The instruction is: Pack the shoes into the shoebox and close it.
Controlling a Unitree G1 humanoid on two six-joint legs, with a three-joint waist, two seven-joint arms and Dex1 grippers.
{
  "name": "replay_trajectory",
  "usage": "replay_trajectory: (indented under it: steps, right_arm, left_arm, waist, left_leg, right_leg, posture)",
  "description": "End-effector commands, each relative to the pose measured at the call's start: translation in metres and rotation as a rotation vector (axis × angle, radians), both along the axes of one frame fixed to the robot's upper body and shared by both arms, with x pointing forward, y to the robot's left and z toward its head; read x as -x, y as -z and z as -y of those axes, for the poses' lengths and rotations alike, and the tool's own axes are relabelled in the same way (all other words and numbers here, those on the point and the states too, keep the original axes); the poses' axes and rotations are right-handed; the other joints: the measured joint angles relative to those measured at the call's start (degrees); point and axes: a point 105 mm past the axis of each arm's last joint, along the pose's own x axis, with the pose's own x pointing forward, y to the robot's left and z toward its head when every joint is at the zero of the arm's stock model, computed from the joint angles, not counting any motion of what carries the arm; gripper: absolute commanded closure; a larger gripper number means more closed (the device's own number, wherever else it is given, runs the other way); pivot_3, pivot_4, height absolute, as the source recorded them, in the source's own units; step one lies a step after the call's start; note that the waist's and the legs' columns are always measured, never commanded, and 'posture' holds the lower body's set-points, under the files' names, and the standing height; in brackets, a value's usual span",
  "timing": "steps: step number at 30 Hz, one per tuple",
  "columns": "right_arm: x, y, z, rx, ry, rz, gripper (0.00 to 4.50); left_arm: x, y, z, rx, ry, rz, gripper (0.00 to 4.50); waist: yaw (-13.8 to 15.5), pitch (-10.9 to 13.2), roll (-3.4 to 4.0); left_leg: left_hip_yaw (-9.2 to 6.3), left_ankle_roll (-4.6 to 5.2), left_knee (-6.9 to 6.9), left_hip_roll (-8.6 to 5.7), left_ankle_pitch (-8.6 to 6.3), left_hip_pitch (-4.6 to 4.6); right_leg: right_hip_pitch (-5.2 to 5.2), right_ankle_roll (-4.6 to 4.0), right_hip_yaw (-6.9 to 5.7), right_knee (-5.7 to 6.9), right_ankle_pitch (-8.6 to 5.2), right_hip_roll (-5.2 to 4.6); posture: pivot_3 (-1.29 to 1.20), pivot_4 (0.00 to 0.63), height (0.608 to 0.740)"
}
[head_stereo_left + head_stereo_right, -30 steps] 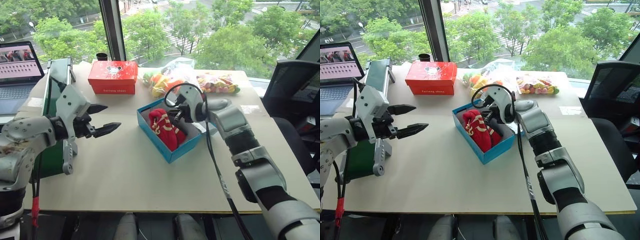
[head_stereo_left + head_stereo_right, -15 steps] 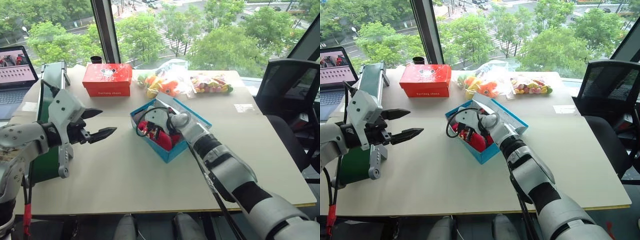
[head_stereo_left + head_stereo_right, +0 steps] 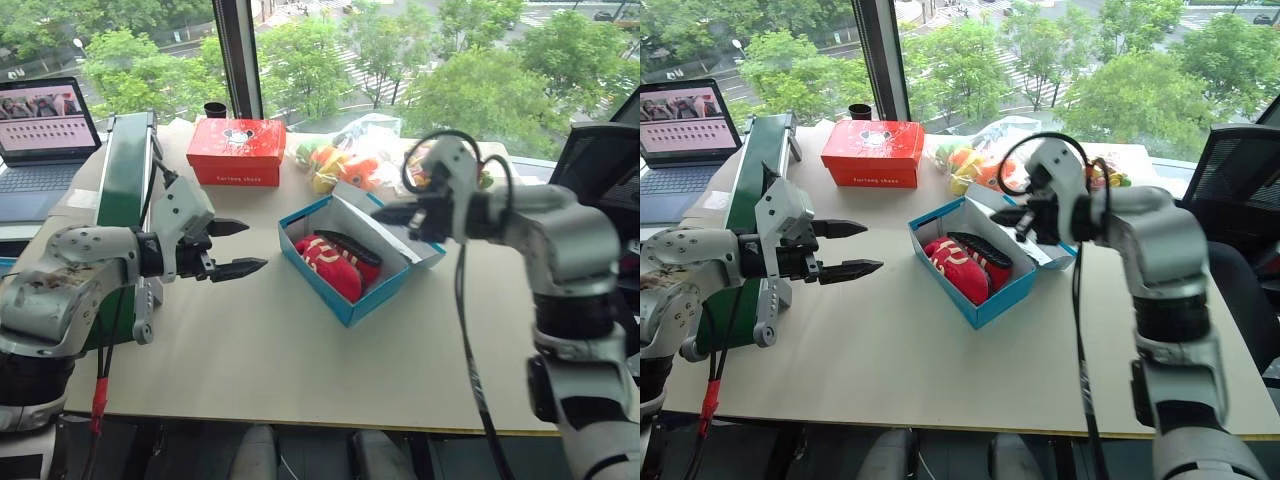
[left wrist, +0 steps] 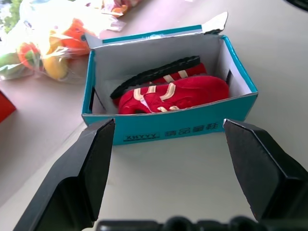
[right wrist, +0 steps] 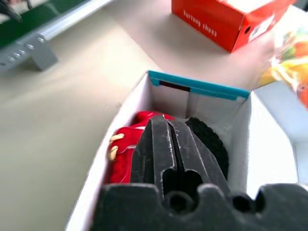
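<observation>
The turquoise shoebox (image 3: 375, 298) stands open in the middle of the table, its lid (image 3: 400, 238) folded back on the far right side. Both red shoes (image 3: 335, 268) lie inside it, one tipped on its side with its black sole (image 4: 154, 76) showing. My right gripper (image 3: 376, 212) is shut with nothing in it and hovers over the box's far right edge, near the lid. In the right wrist view its closed fingers (image 5: 173, 144) point over the shoes. My left gripper (image 3: 252, 247) is open and empty, in the air left of the box and facing it.
A red box (image 3: 238, 152) with white lettering sits at the back. Bags of colourful items (image 3: 335, 165) lie behind the shoebox. A green conveyor-like unit (image 3: 125, 180) and a laptop (image 3: 45, 120) stand on the left. A black chair (image 3: 610, 160) is on the right.
The camera has shifted. My right gripper has drawn back from the box's left end to its far right edge, still shut. My left gripper stays open in the same spot.
</observation>
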Motion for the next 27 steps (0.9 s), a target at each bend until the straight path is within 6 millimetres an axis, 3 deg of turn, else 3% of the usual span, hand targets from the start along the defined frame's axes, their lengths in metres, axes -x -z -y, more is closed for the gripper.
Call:
replay_trajectory:
  steps: [1, 5, 10, 13, 16, 21, 27]
  right_arm:
    - [-0.019, -0.032, 0.002, -0.071, 0.062, 0.150, 4.49]
    - [-0.024, -0.062, -0.010, -0.379, 0.024, 0.254, 4.49]
    - [-0.017, -0.106, -0.026, -0.604, -0.124, 0.393, 4.49]
    - [0.011, -0.138, -0.057, -0.648, -0.393, 0.435, 4.49]
    - [0.042, -0.150, -0.076, -0.609, -0.561, 0.423, 4.49]
    - [0.082, -0.140, -0.103, -0.447, -0.738, 0.309, 4.49]
    - [0.065, -0.086, -0.136, -0.022, -0.761, 0.182, 4.49]
  left_arm:
    - [0.004, -0.013, -0.001, 0.005, -0.006, 0.055, 0.67]
    - [0.004, -0.013, 0.000, 0.005, -0.008, 0.052, 0.67]
    - [0.005, -0.014, 0.000, 0.004, -0.005, 0.043, 0.67]
    - [0.006, -0.015, -0.004, -0.011, -0.007, 0.039, 0.67]
    - [0.009, -0.020, -0.012, -0.025, -0.028, 0.043, 0.67]
    - [0.018, -0.026, -0.034, -0.049, -0.090, 0.036, 0.67]
    - [0.020, -0.002, -0.027, 0.011, -0.122, -0.008, 0.67]
  waist:
    - [-0.20, 0.00, 0.00]
    - [-0.31, 0.00, 0.00]
    - [-0.29, 0.03, 0.04]
    - [-0.23, 0.04, 0.06]
    - [-0.07, 0.04, 0.06]
    - [-0.04, 0.04, 0.07]
    - [-0.18, 0.04, 0.06]
  left_leg:
    - [0.00, 0.00, 0.02, 0.00, 0.00, 0.00]
    - [-0.01, -0.01, -0.01, 0.01, 0.01, 0.04]
    - [-0.01, -0.01, -0.04, 0.01, 0.00, 0.02]
    - [-0.02, -0.01, 0.00, 0.01, 0.01, 0.02]
    - [-0.05, -0.01, 0.00, 0.01, 0.00, 0.02]
    - [-0.04, -0.01, 0.05, 0.02, 0.00, 0.01]
    - [0.00, -0.01, 0.12, 0.05, 0.01, 0.20]
  right_leg:
    - [0.01, 0.00, 0.00, 0.01, 0.01, 0.00]
    - [0.04, -0.01, -0.01, 0.02, 0.02, 0.00]
    - [0.03, -0.01, -0.02, 0.01, 0.02, 0.00]
    - [0.01, -0.01, -0.03, 0.13, 0.02, 0.01]
    - [-0.03, -0.01, -0.05, 0.27, 0.01, 0.01]
    - [-0.09, -0.01, -0.05, 0.33, -0.02, 0.01]
    - [-0.06, 0.01, -0.03, 0.49, -0.10, 0.03]
  posture:
    - [0.00, 0.150, 0.739]
    - [0.00, 0.150, 0.739]
    - [0.00, 0.150, 0.739]
    - [0.00, 0.150, 0.739]
    - [0.00, 0.150, 0.739]
    - [0.00, 0.150, 0.739]
    - [0.00, 0.150, 0.739]
